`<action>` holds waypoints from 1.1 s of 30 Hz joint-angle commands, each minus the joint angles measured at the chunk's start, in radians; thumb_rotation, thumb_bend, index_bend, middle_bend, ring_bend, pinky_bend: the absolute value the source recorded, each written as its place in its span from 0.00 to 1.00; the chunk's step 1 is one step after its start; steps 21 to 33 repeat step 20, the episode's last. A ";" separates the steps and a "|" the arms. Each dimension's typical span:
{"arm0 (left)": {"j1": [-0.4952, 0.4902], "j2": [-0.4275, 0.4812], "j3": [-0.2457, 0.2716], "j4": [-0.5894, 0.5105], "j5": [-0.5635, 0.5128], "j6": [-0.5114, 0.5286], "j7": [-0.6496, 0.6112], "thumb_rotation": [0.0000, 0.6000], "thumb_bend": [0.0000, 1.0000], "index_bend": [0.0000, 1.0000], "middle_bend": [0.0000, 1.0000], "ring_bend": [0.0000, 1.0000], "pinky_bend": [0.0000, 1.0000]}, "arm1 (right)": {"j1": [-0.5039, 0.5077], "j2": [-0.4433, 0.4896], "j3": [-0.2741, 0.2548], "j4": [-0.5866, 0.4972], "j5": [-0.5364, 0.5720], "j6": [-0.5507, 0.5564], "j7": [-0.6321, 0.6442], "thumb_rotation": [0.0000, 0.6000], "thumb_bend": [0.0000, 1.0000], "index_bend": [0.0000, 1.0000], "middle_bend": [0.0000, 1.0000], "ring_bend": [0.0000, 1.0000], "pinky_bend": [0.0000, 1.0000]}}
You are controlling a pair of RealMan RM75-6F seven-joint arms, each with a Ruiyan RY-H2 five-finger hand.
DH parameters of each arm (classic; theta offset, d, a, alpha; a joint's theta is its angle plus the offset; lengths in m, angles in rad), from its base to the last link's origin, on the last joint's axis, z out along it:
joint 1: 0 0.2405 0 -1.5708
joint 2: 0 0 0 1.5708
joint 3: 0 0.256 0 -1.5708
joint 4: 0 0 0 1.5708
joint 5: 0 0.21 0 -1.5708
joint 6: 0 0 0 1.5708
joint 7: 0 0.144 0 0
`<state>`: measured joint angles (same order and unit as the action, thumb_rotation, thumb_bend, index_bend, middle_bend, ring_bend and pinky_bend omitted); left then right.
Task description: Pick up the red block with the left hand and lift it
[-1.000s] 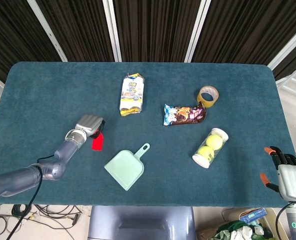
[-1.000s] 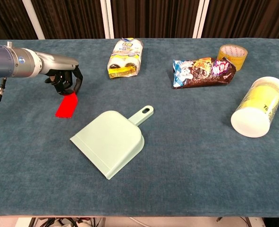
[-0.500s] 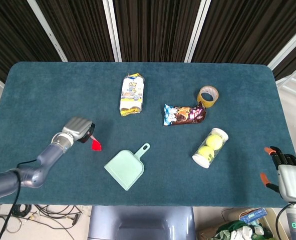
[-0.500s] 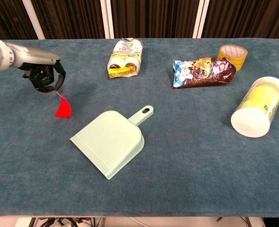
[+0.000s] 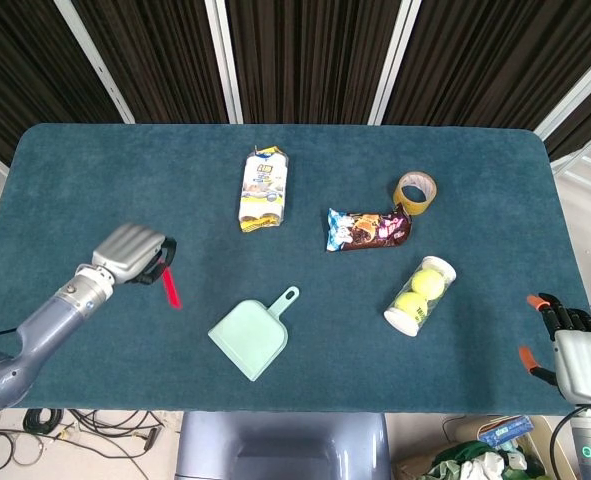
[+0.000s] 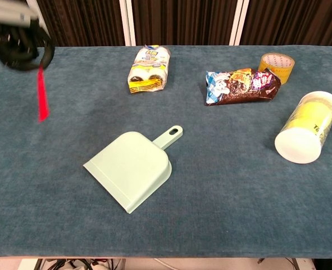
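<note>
The left hand [image 5: 130, 254] sits over the left part of the blue-green carpeted counter [image 5: 95, 170], its grey back toward the head camera, so the fingers curl out of sight beneath it. From its underside hangs the thin red block [image 5: 171, 287], seen nearly edge-on as a narrow red sliver; the hand holds its upper end. In the chest view the hand [image 6: 19, 42] is cut off by the top left corner and blurred, with only dark curled fingers [image 6: 33, 53] legible, and the red block [image 6: 41, 94] dangles upright below them, clear of the counter surface. Exactly which fingers pinch the block cannot be made out in either view.

The right hand [image 5: 573, 350] rests off the counter's right edge near the bottom right of the head view, partly cut by the frame; its dark, orange-tipped fingers are spread apart and hold nothing. The chest view does not show it.

A pale green plastic dustpan [image 5: 252, 335] lies near the front middle. Behind it lies a yellow and white packet of rolls [image 5: 263, 189]. To the right are a dark glossy snack bag [image 5: 367, 229], a roll of tan packing tape [image 5: 415, 191], and a clear tube of yellow tennis balls [image 5: 420, 296] on its side.
</note>
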<state>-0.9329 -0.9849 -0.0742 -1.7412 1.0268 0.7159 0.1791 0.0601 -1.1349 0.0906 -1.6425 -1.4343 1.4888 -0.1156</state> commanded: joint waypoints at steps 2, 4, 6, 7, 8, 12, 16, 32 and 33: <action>-0.067 0.011 -0.086 0.000 -0.052 -0.025 -0.013 1.00 0.50 0.62 0.83 0.79 0.78 | 0.000 0.000 0.001 0.000 0.001 -0.001 0.000 1.00 0.22 0.22 0.16 0.26 0.20; -0.109 0.006 -0.104 0.004 -0.096 -0.041 0.021 1.00 0.50 0.62 0.83 0.79 0.78 | 0.001 0.000 0.002 0.001 0.001 0.000 -0.001 1.00 0.22 0.22 0.16 0.26 0.20; -0.173 -0.001 -0.130 0.005 -0.165 -0.070 0.058 1.00 0.50 0.62 0.83 0.79 0.78 | 0.001 -0.001 0.002 0.003 0.001 0.000 -0.003 1.00 0.22 0.22 0.16 0.26 0.20; -0.193 -0.001 -0.134 0.006 -0.192 -0.079 0.071 1.00 0.50 0.62 0.83 0.79 0.78 | 0.002 -0.001 0.002 0.003 0.001 0.000 -0.003 1.00 0.22 0.22 0.16 0.26 0.20; -0.223 -0.002 -0.137 0.006 -0.233 -0.087 0.093 1.00 0.50 0.62 0.83 0.79 0.78 | 0.002 -0.001 0.003 0.004 0.002 -0.001 -0.003 1.00 0.22 0.22 0.16 0.26 0.20; -0.333 -0.011 -0.130 0.000 -0.380 -0.076 0.193 1.00 0.50 0.62 0.83 0.79 0.78 | 0.001 -0.001 0.005 0.005 0.005 0.000 -0.003 1.00 0.22 0.22 0.16 0.26 0.20; -0.447 -0.022 -0.110 -0.025 -0.548 -0.026 0.299 1.00 0.50 0.62 0.83 0.79 0.78 | 0.002 -0.003 0.005 0.006 0.005 0.000 -0.005 1.00 0.22 0.22 0.16 0.26 0.20; -0.532 -0.020 -0.089 -0.051 -0.674 0.030 0.386 1.00 0.50 0.62 0.84 0.79 0.78 | 0.004 -0.005 0.006 0.006 0.007 -0.002 -0.007 1.00 0.22 0.22 0.16 0.26 0.20; -0.532 -0.020 -0.089 -0.051 -0.674 0.030 0.386 1.00 0.50 0.62 0.84 0.79 0.78 | 0.004 -0.005 0.006 0.006 0.007 -0.002 -0.007 1.00 0.22 0.22 0.16 0.26 0.20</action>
